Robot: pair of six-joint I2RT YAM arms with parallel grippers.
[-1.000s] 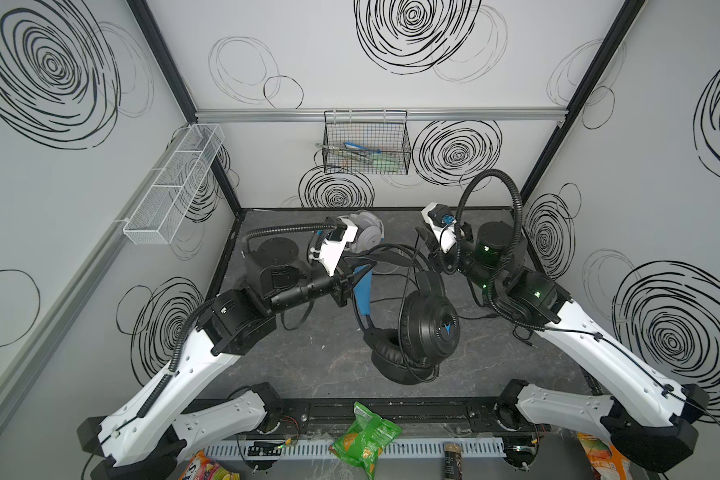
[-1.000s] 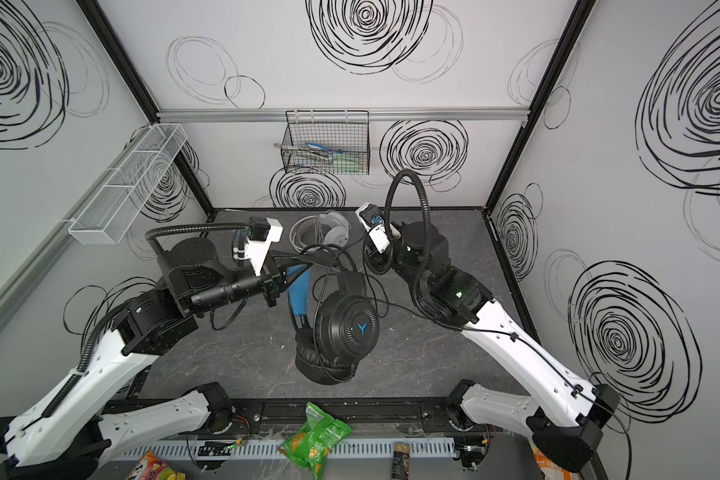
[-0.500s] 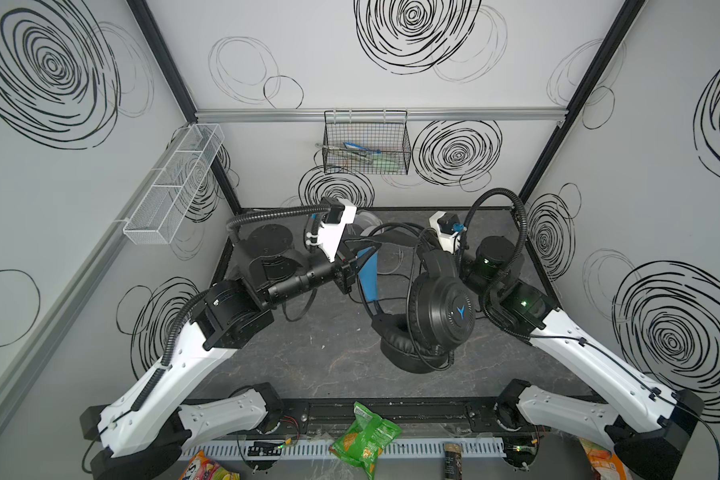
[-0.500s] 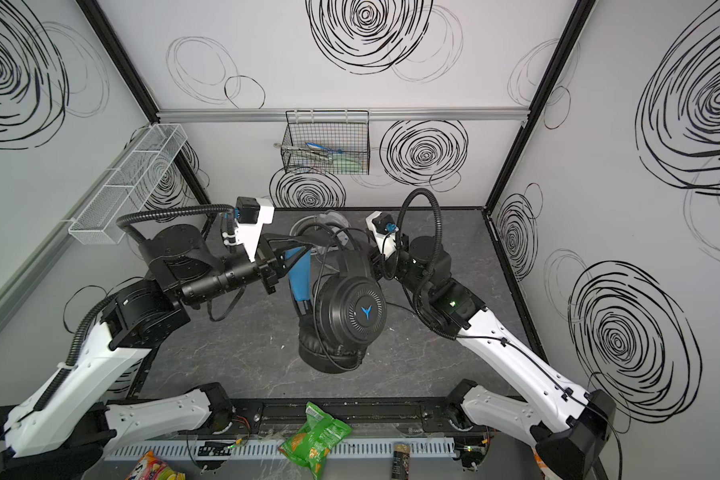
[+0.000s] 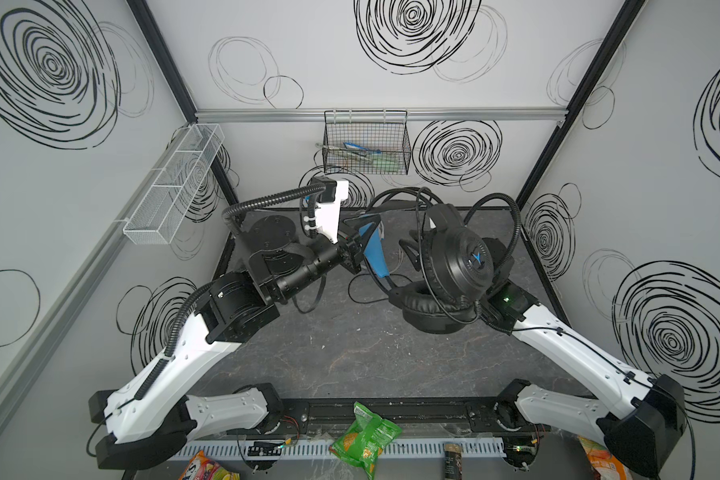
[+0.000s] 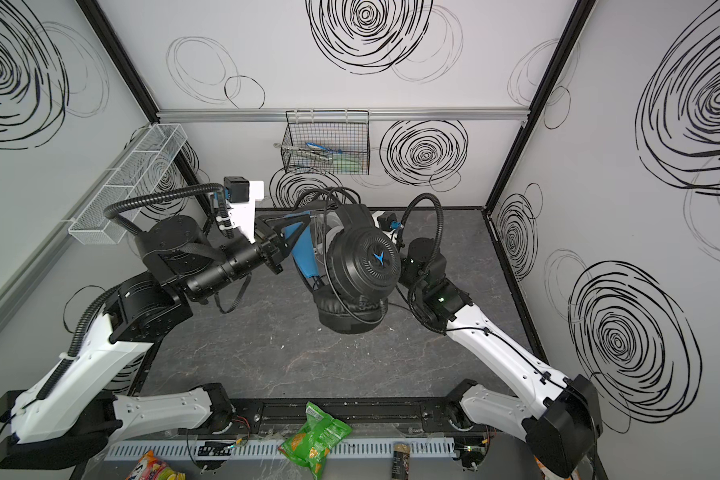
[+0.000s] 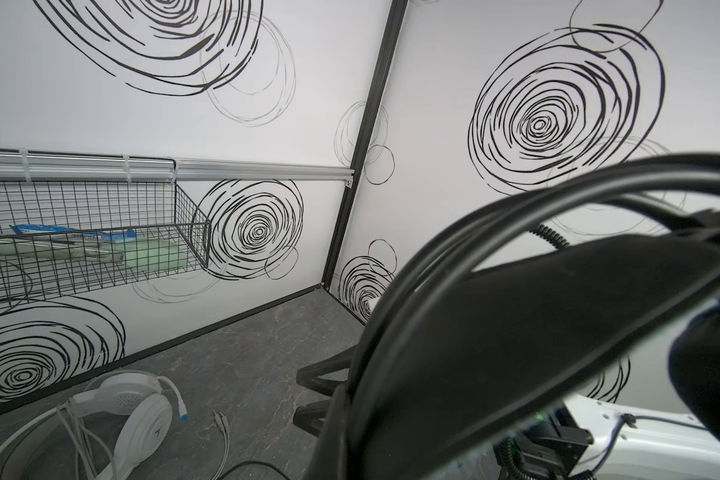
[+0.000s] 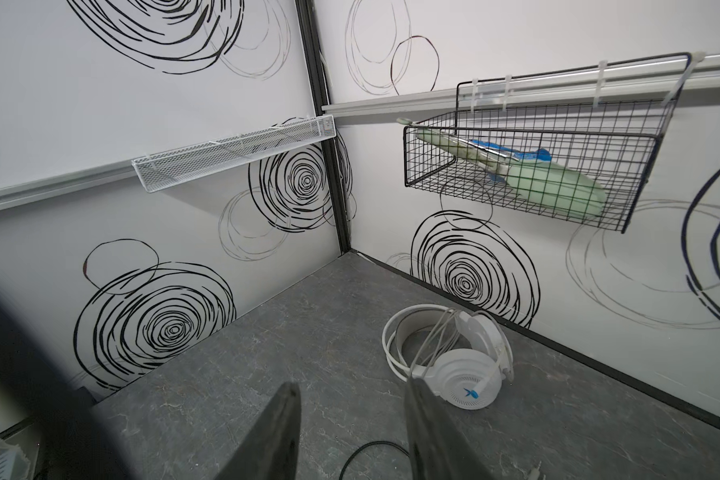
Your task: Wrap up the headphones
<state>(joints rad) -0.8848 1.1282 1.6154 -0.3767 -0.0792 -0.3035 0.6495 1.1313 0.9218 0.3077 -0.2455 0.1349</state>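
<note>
At the left gripper (image 6: 285, 241), jaws pinch the blue-lined band of the black headset (image 6: 362, 259), which hangs clear of the table (image 6: 267, 353). Its black cable (image 7: 395, 311) loops loosely over the band. Beyond it the right gripper (image 8: 352, 388) stands open and empty, so nothing pins those loops; a swing could shed them. The white headset (image 8: 462, 374) lies near the back wall.

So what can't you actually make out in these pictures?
Right fingers: hidden in the top right view behind the black headphones.
Left fingers: their contact spot is lost in the left wrist view, filled by the blurred headband and cable.
White headphones: nearly all hidden in both top views, behind the black pair.
Orange bag: cut off by the bottom edge.
</note>
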